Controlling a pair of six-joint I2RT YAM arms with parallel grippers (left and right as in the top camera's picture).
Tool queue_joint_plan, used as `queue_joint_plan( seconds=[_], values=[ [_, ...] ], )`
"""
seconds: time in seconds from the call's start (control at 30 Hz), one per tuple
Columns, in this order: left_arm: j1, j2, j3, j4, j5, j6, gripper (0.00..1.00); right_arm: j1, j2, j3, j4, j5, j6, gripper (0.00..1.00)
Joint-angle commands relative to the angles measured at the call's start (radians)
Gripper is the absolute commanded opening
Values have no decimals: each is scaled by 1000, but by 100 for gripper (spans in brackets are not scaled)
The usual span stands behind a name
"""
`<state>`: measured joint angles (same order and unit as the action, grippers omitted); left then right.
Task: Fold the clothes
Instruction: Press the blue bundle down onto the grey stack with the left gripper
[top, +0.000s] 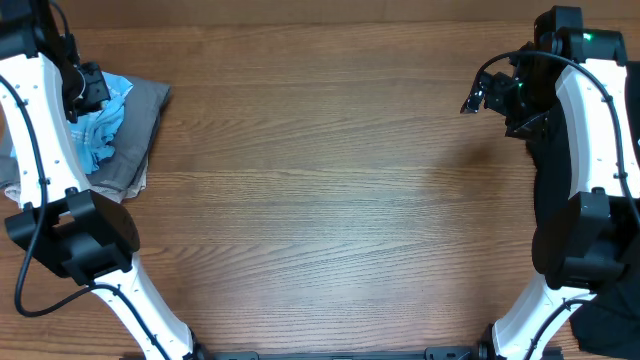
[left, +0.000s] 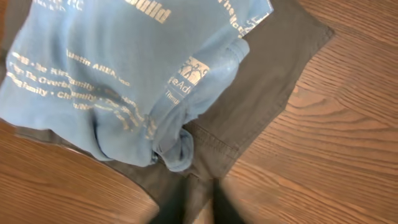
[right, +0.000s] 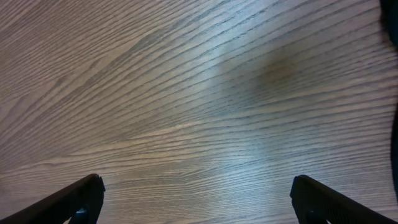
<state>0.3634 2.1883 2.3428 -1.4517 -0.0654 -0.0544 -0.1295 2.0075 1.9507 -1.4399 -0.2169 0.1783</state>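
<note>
T-shirt (left: 99, 81) lies beneath the left hand (left: 196, 202).

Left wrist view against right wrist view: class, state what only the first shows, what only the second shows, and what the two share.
Only the left wrist view shows a crumpled light blue T-shirt with pale printed lettering, lying on top of a grey garment.

Only the right wrist view shows the right tool, its two dark fingers spread wide at the bottom corners, with nothing between them.

Both show the wooden table with its grain running across the picture.
</note>
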Motion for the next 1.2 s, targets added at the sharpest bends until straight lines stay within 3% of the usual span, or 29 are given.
queue_joint_plan(
  seconds=[0.0, 0.23, 0.5, 0.63, 0.7, 0.8, 1.0, 1.17],
  values=[
    [45, -16, -24, -6, 61, -41, 4, -1, -10, 13, 2, 7, -8, 100],
    [90, -16, -184, 88, 64, -59, 4, -1, -10, 13, 2, 7, -8, 100],
    [169, -16, -525, 377, 164, -40, 4, -1, -10, 13, 2, 7, -8, 100],
    [195, -16, -652, 449, 139, -38, 4, -1, -10, 13, 2, 7, -8, 100],
    [211, -16, -661, 454, 178, -39, 4, -1, -10, 13, 2, 7, -8, 100],
    [231, -39, -612, 429, 377, -10, 4, -1, -10, 13, 2, 7, -8, 100],
    [245, -163, -461, 383, 609, -13, 4, -1, -10, 13, 2, 7, -8, 100],
    [245, -287, -443, 478, 729, -50, 4, -1, -10, 13, 2, 7, -8, 100]
  ],
)
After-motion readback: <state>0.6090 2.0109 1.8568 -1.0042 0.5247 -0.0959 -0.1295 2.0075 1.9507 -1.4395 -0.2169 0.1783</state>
